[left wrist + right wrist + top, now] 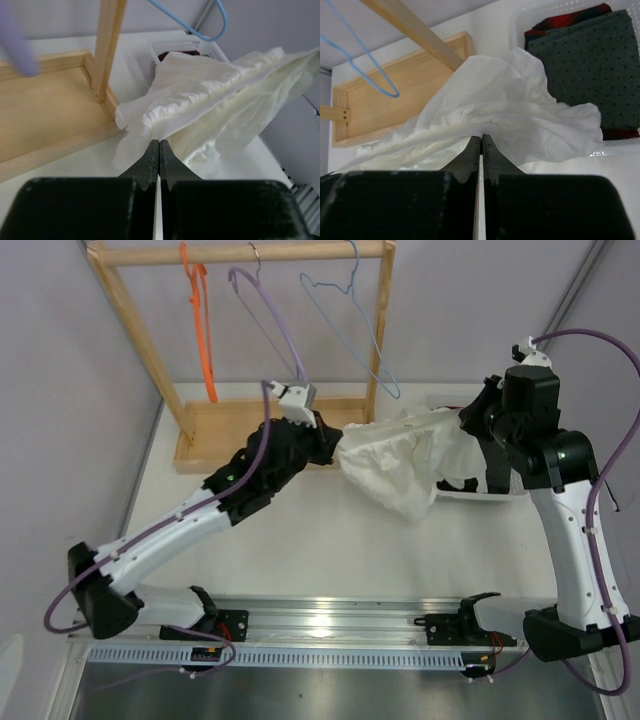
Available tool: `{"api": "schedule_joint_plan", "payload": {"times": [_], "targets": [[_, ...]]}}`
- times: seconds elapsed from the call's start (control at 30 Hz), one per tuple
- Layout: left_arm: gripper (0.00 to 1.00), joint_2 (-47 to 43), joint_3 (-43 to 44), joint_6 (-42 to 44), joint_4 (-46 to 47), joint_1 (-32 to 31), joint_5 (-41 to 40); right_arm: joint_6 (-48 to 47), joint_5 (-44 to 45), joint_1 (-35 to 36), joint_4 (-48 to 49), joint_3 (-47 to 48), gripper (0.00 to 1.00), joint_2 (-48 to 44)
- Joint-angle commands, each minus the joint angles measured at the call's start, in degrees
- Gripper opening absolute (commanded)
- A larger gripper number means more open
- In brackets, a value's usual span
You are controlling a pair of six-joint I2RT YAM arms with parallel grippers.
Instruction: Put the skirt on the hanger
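Pincers (158,143) (481,138) on skirt (400,460); cloth (585,60) in basket (520,22)

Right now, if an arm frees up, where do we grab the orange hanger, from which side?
Probably low on the orange hanger, well under the hook. It hangs edge-on, nearly vertical, so close the jaws across the thin plastic. Come from the near side, slightly right: the rack's wooden post stands close on its left. Left gripper and right gripper are shut on the skirt.

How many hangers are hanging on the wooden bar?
3. The orange hanger is at the left end of the wooden bar, the purple hanger is in the middle and the pale blue hanger is on the right. None looks hidden.
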Motion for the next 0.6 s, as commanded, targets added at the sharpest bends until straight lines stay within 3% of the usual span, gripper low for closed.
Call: {"api": "schedule_joint_plan", "payload": {"times": [0.0,0.17,0.33,0.57], "targets": [[0.0,-8.78,-1.41,3.09,-4.04,-0.12,-7.22,-0.23,1.45,2.98,-0.54,3.21,0.0,-2.1],[0.0,-16.43,-1.24,5.28,-8.45,-0.12,-12.32,-0.06,1.45,7.02,0.77,3.65,0.0,-2.01],[0.0,-16.89,-0.54,8.1,-12.05,0.93,-16.11,0.73,0.75,9.83,3.76,0.77,0.0,0.27],[0.0,-11.35,0.43,6.52,-13.72,12.96,-6.36,1.26,-1.63,11.42,10.35,-1.36,0.0,6.77]]}}
